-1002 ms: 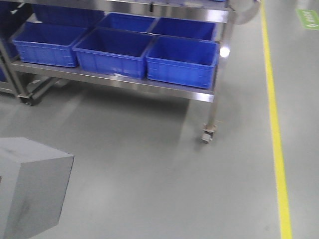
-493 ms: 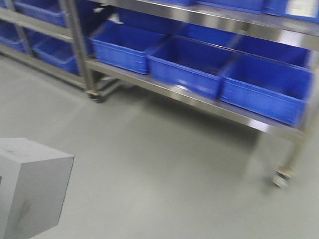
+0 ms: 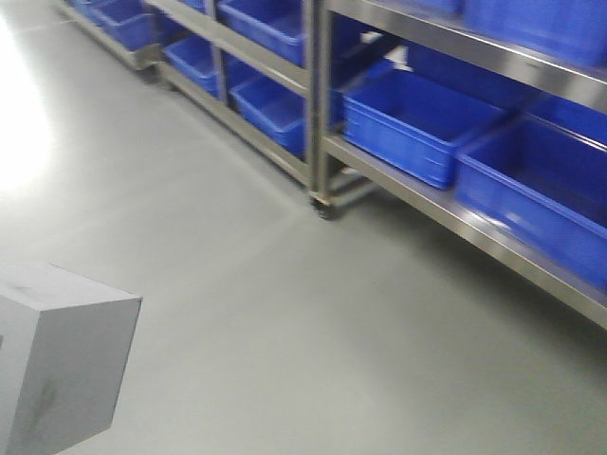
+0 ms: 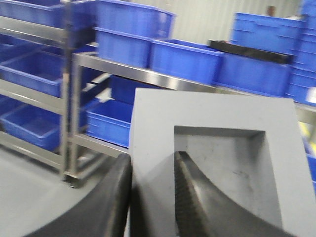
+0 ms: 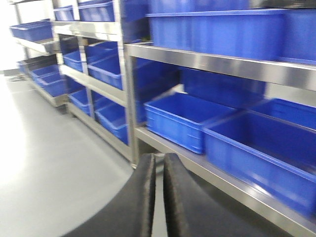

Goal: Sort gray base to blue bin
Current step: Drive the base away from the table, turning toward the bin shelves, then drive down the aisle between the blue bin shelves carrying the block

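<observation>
Gray base unmoved; shelving shifted rightward.

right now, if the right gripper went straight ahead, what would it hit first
The right gripper would probably meet the bright-blue plastic crate on the lowest shelf of the steel rack; depth is unclear.

A warehouse is shown. Steel racks are filled with rows of big blue bins. Under one rack a wheel is fitted; beside it smooth gray floor is laid.

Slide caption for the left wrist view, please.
Left gripper clamps one wall of the gray base, one finger inside its recess, blue bins shelved behind.
</observation>
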Available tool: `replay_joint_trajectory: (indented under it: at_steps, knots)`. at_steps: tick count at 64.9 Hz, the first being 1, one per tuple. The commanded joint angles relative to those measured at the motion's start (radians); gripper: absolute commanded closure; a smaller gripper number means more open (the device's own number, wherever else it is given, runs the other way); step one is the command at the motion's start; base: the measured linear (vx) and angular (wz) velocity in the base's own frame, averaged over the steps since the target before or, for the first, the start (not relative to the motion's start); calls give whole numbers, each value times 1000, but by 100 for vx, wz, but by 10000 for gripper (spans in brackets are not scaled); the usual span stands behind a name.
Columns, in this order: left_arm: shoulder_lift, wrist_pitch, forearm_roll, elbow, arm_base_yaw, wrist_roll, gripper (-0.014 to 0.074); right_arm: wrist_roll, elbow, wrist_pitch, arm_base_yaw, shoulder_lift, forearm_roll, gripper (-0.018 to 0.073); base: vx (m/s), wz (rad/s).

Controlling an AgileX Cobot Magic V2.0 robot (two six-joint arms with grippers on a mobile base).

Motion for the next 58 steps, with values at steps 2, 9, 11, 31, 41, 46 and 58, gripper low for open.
replay_joint_trajectory:
  at_steps: [2,9,11,31,41,46,58]
  knots:
    - [11,-108,-14,-31,-8,-3,589,-7,-4,-80,-4,-9,-6,564,42,56]
    - [11,-108,-14,-31,-8,-3,589,-7,-4,-80,-4,-9,-6,564,41,53]
    - [11,-108,-14,-31,-8,-3,589,-7,-4,-80,-4,-9,-6,564,41,52]
    - [11,-108,-14,-31,-8,-3,589,-7,-4,-80,-4,-9,-6,564,40,50]
    - [11,-108,-14,-31,-8,-3,589,-7,-4,-80,-4,-9,-6,564,41,47]
    - [11,-108,-14,-31,-8,-3,589,-7,-4,-80,-4,-9,-6,564,42,45]
    - [11,-108,-14,-31,-8,-3,589,-7,-4,-80,-4,-9,-6,564,43,40]
